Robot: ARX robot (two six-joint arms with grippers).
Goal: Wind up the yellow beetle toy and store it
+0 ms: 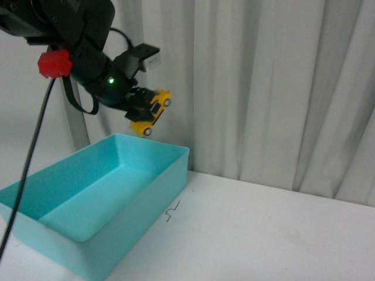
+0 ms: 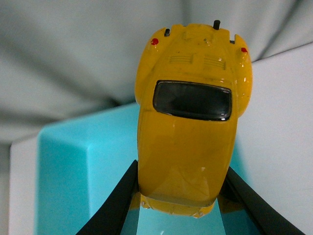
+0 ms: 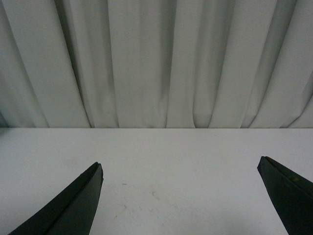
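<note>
Front view: left gripper (image 1: 139, 104) is up in the air toward the table's (image 1: 263, 234) back-left. It is clamped on the toy (image 1: 155, 110), which is tilted with its wheels facing right. The toy hangs above the far corner of the bin (image 1: 88, 193), clear of the rim. The bin sits along the table's left side. A small black mark (image 1: 172, 212) is on the table just right of the bin. A curtain (image 1: 263, 88) hangs behind.

Left wrist view: toy roof and dark window face the camera. Black fingers (image 2: 117, 205) press both flanks. The bin is below and the table edge beside it.

Right wrist view: right gripper (image 3: 181, 196) is spread wide and holds nothing. Its fingers (image 3: 73, 205) are over bare table, facing the curtain.
</note>
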